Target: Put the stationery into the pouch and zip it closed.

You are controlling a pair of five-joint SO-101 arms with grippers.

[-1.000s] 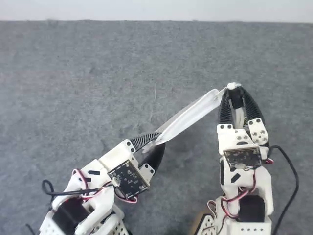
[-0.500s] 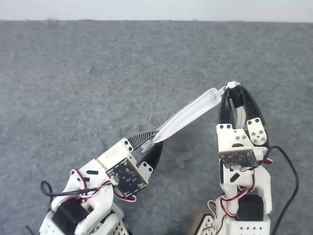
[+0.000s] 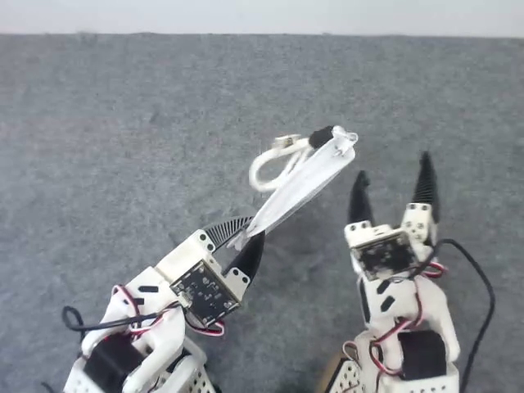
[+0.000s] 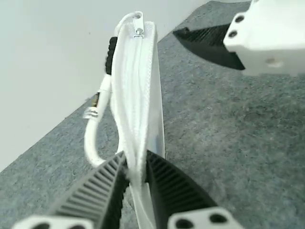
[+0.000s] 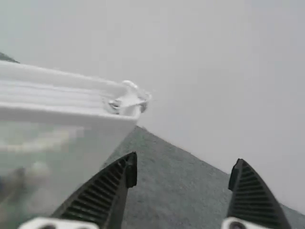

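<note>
The white pouch hangs in the air, edge-on, with its zip running along the top. My left gripper is shut on its near end. A white cable loop and a black item show at its clear side. From the left wrist, the pouch rises from the left gripper to the zip pull at its far end. My right gripper is open just right of the pouch's far end, not touching it. In the right wrist view the right gripper gapes below the zip pull.
Grey carpet covers the table all around, with a pale wall along the far edge. A small brown object sits at the near edge between the two arm bases.
The right gripper has let go of the pouch's far end, opened and drawn back toward its base. The freed end of the pouch swung left and away, showing the cable loop.
</note>
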